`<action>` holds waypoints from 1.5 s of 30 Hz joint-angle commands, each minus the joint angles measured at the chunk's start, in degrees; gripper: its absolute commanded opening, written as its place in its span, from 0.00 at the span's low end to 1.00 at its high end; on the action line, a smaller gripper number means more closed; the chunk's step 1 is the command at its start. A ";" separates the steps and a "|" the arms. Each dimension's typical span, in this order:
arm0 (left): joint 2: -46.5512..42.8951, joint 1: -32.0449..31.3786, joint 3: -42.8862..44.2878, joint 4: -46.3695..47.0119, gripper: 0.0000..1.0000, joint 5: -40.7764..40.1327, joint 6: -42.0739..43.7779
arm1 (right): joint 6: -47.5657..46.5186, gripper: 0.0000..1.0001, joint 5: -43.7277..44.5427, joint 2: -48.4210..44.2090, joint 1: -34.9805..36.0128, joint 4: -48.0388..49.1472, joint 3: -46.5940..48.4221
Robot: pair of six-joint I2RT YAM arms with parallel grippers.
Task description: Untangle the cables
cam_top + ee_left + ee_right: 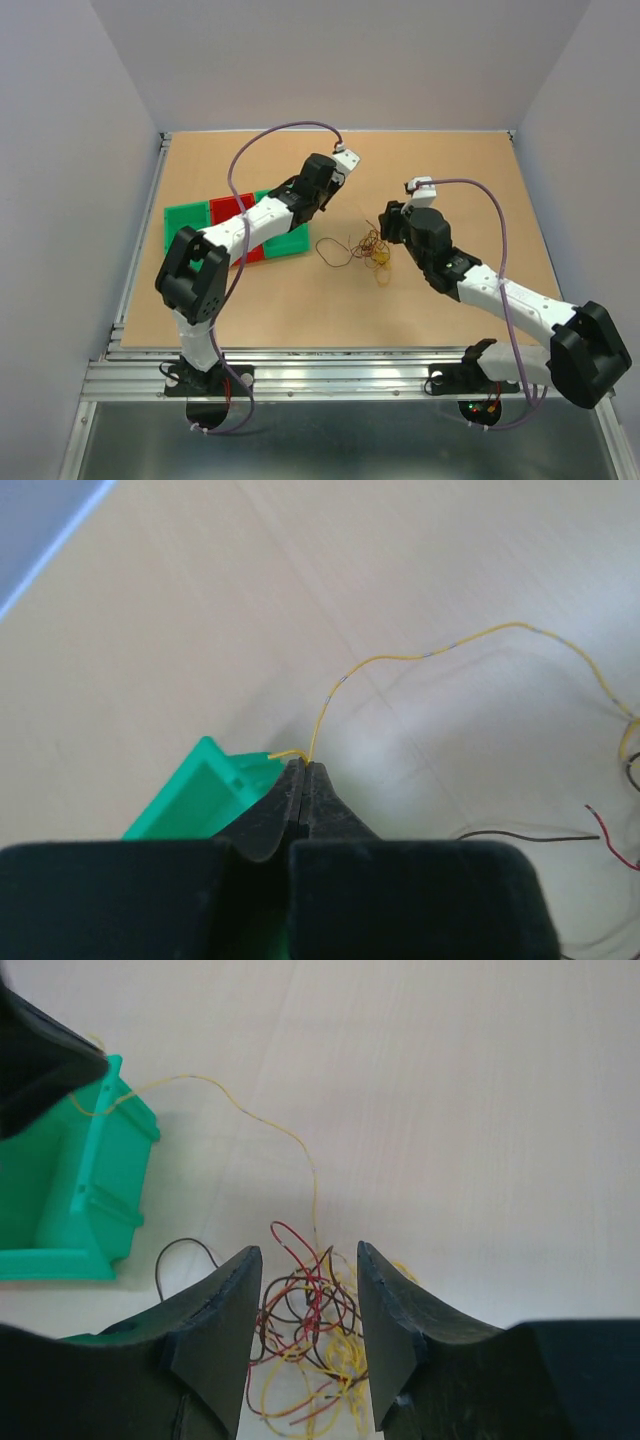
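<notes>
bins sit in a row on the left part of the tabletop (450,170): left green bin (188,218), red bin (232,212), then right green bin (291,240), partly covered by the left arm in the top view. left gripper (303,770) is positioned by the far right corner of the right green bin, just above its rim in the left wrist view. its jaws are pressed fully together, clamping the end of a yellow wire (430,652) at the very tips, with a short stub protruding to the left of the tips. from the clamp point the yellow wire rises, arcs to the right above the tabletop, and runs down into the cables (365,248). the cables form a small loose tangle of yellow, red and dark strands lying on the bare tabletop near its middle, to the right of the bins and apart from them. one dark loop extends from the tangle toward the left. right gripper (308,1260) is located at the right side of the tangle with its jaws spread apart and nothing held. in the right wrist view the tangle appears in the gap between the two fingers (225,1320). contact between the fingers and the strands cannot be determined.
</notes>
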 commanded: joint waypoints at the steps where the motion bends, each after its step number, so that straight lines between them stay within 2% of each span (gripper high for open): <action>1: -10.68 1.52 -3.68 6.36 0.00 -3.20 -2.13 | -2.42 0.48 -0.85 4.20 -0.33 11.73 0.15; 5: -18.06 3.19 -8.35 12.69 0.00 -2.42 -3.45 | -3.47 0.49 -1.01 10.79 -0.41 21.57 0.59; 10: -22.65 3.46 -12.48 16.21 0.00 -1.79 -3.37 | -6.98 0.50 -7.69 19.22 -0.33 35.61 0.06; 13: -23.97 3.55 -13.19 17.00 0.00 -1.70 -3.36 | -7.95 0.50 -10.05 23.70 -0.33 39.07 1.38; 22: -25.11 3.55 -13.54 17.00 0.00 -1.53 -3.54 | -7.16 0.52 -17.71 33.12 -0.33 39.17 9.72; 27: -26.25 3.55 -14.07 17.18 0.00 -1.53 -3.63 | -7.25 0.52 -16.93 36.29 -0.41 37.59 12.28; 36: -28.10 3.72 -15.12 18.32 0.00 -2.32 -3.98 | -8.04 0.43 -12.62 41.03 -0.41 28.98 18.86; 40: -28.01 3.63 -15.21 18.50 0.00 -2.58 -3.89 | -8.66 0.05 -14.02 41.92 -0.41 25.72 20.72; 41: -27.93 3.63 -15.21 18.58 0.00 -2.58 -3.98 | -8.57 0.01 -14.72 40.96 -0.41 25.63 20.63; 45: -26.26 3.72 -15.04 18.67 0.00 -1.18 -3.98 | -8.22 0.01 -18.32 34.46 -0.33 25.72 18.79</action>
